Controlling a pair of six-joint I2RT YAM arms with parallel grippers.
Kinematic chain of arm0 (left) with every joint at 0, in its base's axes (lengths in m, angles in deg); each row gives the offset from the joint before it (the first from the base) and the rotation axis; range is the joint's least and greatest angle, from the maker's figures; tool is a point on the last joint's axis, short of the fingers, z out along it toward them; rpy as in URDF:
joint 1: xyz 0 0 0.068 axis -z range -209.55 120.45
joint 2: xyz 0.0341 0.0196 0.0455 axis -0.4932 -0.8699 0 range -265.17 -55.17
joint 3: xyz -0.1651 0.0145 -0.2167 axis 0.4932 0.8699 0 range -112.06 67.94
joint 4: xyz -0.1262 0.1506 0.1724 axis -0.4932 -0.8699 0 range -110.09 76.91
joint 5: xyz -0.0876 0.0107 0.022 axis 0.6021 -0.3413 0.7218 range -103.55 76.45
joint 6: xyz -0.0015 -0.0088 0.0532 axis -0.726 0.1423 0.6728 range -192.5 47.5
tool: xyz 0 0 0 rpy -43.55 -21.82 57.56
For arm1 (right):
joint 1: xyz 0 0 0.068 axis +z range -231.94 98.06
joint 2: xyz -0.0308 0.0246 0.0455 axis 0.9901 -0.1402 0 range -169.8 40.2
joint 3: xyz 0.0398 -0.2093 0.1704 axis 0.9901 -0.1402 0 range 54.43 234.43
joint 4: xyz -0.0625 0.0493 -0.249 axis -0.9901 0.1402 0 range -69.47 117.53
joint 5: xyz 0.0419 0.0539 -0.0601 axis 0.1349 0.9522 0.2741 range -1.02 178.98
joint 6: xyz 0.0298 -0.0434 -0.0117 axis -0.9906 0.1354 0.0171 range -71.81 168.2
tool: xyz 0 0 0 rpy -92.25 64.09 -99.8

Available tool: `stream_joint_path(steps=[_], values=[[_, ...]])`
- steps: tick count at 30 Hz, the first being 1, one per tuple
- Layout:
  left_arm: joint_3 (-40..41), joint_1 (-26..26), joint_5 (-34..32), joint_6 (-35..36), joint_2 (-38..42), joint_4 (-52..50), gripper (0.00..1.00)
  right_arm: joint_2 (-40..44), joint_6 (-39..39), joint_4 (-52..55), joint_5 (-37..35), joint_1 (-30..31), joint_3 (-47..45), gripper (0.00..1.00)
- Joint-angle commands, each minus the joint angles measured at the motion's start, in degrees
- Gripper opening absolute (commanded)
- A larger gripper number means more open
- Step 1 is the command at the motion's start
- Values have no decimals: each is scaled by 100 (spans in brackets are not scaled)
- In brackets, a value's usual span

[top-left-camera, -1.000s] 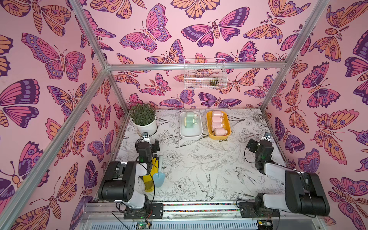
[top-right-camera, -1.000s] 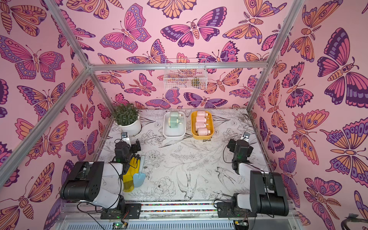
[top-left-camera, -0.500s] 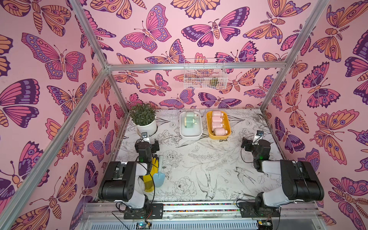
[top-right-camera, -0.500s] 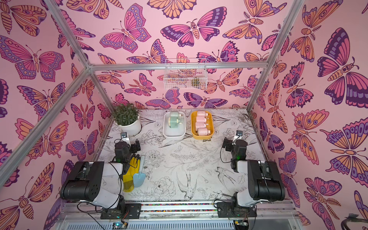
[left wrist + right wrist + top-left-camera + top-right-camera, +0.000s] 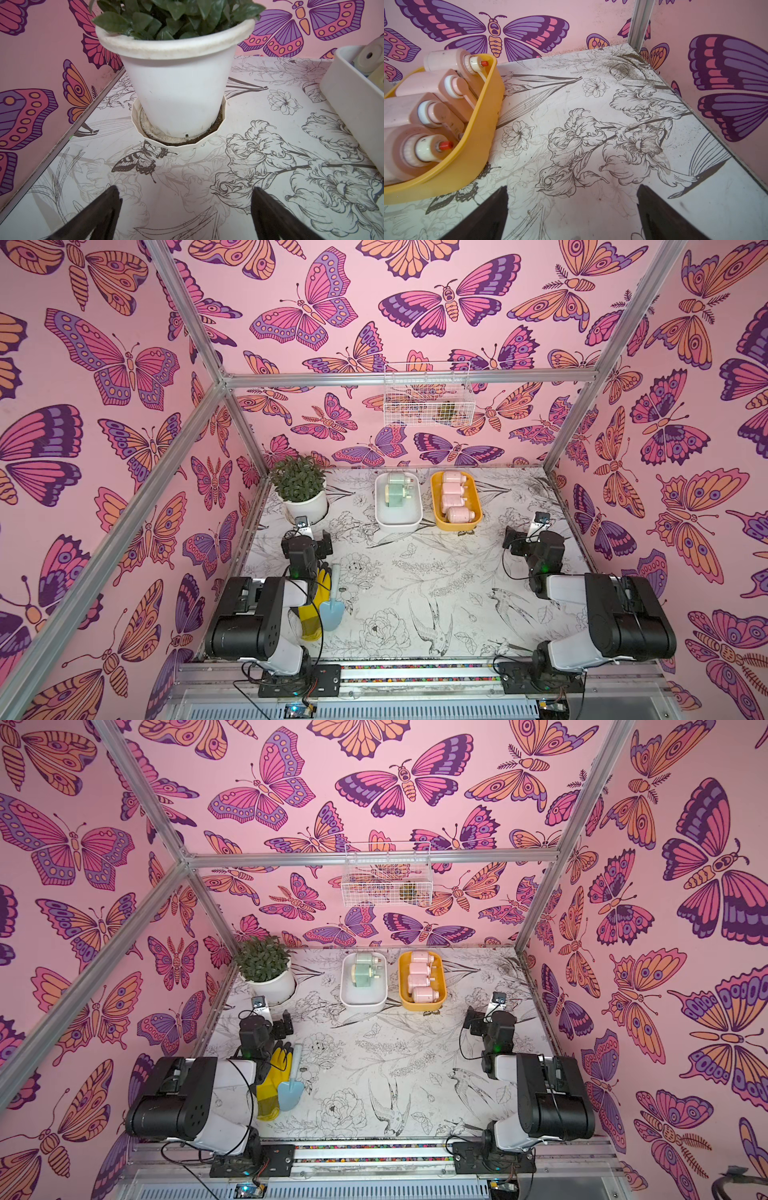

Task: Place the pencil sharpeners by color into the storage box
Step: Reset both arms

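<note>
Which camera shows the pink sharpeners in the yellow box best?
The right wrist view: the pink sharpeners fill its side, close enough to see cranks and red tips inside the yellow box. Both top views show all four lined up, but tiny. The left wrist view misses them.

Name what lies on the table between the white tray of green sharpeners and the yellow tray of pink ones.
Nothing: a narrow bare strip of table separates the white tray from the yellow tray, shown in both top views.

Both top views look down from high up at the whole table. Each wrist view sits low and close; both show the flower-printed white tabletop (image 5: pixel 239 108).
</note>
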Motion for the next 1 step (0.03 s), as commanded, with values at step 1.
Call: stream_joint_path(steps=[1], values=[[29,-20,-95,-56,-34,93,100,-9,80,37,56,-13,72,99]])
